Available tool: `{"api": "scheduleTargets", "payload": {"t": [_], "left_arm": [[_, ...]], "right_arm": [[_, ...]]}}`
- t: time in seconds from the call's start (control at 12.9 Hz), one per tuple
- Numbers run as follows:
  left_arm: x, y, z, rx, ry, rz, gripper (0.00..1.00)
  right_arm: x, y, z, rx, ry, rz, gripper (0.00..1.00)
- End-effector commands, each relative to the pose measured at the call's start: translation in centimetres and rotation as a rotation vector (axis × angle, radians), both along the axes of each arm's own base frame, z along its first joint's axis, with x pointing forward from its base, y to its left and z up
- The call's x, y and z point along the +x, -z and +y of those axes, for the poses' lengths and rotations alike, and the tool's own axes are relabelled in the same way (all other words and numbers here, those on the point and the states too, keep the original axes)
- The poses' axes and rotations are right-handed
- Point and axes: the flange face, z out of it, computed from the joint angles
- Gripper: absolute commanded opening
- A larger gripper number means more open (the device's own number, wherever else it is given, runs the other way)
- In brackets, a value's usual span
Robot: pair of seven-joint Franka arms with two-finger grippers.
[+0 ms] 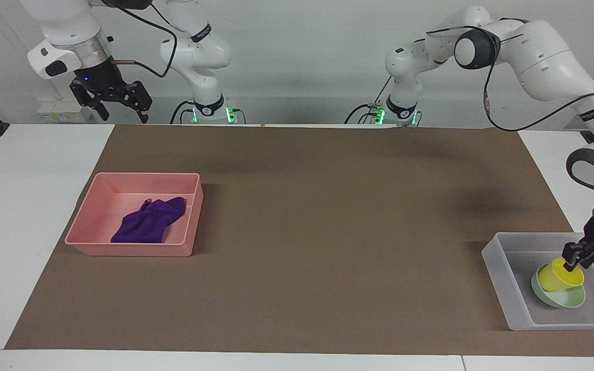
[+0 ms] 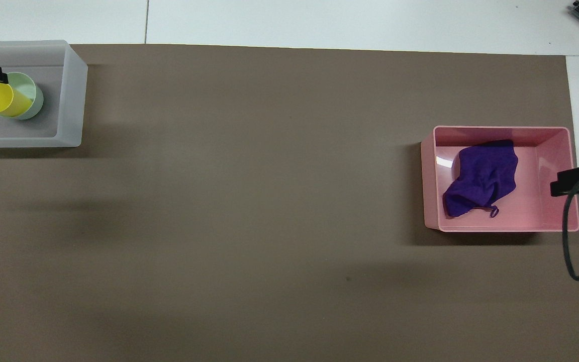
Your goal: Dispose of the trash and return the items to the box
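1. Left gripper (image 1: pixel 580 256) is being held low over the frosted box (image 1: pixel 498 273), at about 4 o'clock in the facing view. Its fingers are being widely parted, and nothing is being carried between them.
2. Yellow cup (image 1: pixel 560 275) is being supported, tilted, inside the mint bowl (image 1: pixel 567 300), and both are being contained by the box. Nesting is judged to be the reason for the tilt: the cup's base is being cradled by the bowl's curved wall.
3. Relative to the left gripper, the cup is being seen at about 7 o'clock in the facing view, just below it. One fingertip is being read as at or just above the rim; contact cannot be confirmed.
4. In the overhead view the gripper's tip is being seen at about 1 o'clock from the cup's mouth, clear of it.
5. Purple cloth (image 1: pixel 147 221) is being held, crumpled, by the pink bin (image 1: pixel 127 250), at about 9 o'clock in the facing view, well apart from the box.
6. Right gripper (image 1: pixel 119 103) is being kept waiting, raised, fingers widely spread, over the table's edge at about 10 o'clock.
7. Judgement: both items and the trash are being regarded as placed; only a straight lift clear is being called for, lest the rim be snagged.
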Motion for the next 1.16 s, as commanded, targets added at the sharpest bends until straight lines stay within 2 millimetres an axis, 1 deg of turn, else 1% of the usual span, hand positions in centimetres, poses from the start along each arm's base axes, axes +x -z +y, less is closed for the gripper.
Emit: {"api": "scheduleTargets", "payload": {"t": [0.0,0.16,0.23,0.31,0.39,0.47,0.54,0.62,0.7,0.85,1.01,1.09], "left_arm": [[-3.4,-3.6,-5.2,0.012,0.065,0.068,1.0],[-5.0,-5.1,-8.6,0.003,0.103,0.137,1.0],[-5.6,-5.9,-10.5,0.027,0.116,0.156,1.0],[-6.4,-6.7,-12.8,0.062,0.124,0.172,1.0],[-7.4,-7.1,-14.6,0.061,0.105,0.179,1.0],[-8.4,-7.1,-15.9,0.055,0.08,0.185,1.0],[-9.5,-7.6,-17.0,0.052,0.076,0.182,1.0],[-10.3,-8.1,-17.4,0.053,0.08,0.178,1.0],[-10.7,-8.7,-17.6,0.053,0.085,0.178,1.0],[-10.9,-9.2,-17.6,0.054,0.086,0.189,1.0],[-11.1,-10.2,-17.0,0.049,0.079,0.188,1.0],[-11.8,-11.0,-16.8,0.049,0.083,0.183,1.0]], "right_arm": [[-0.8,0.1,-0.3,0.002,0.007,-0.009,1.0],[-0.8,0.0,-0.3,0.002,0.007,-0.011,1.0],[-0.8,0.0,-0.3,0.002,0.008,-0.011,1.0],[-0.8,0.0,-0.3,0.002,0.007,-0.011,1.0],[-0.8,0.1,-0.3,0.002,0.007,-0.009,1.0],[-0.7,0.1,-0.3,0.002,0.007,-0.011,1.0],[-0.7,0.1,-0.3,0.002,0.007,-0.011,1.0],[-0.8,0.0,-0.3,0.002,0.007,-0.012,1.0],[-0.8,-0.1,-0.3,0.002,0.007,-0.014,1.0],[-0.7,0.1,-0.3,0.002,0.007,-0.011,1.0],[-0.8,0.0,-0.4,0.002,0.008,-0.012,1.0],[-0.8,0.0,-0.4,0.002,0.008,-0.012,1.0]]}}
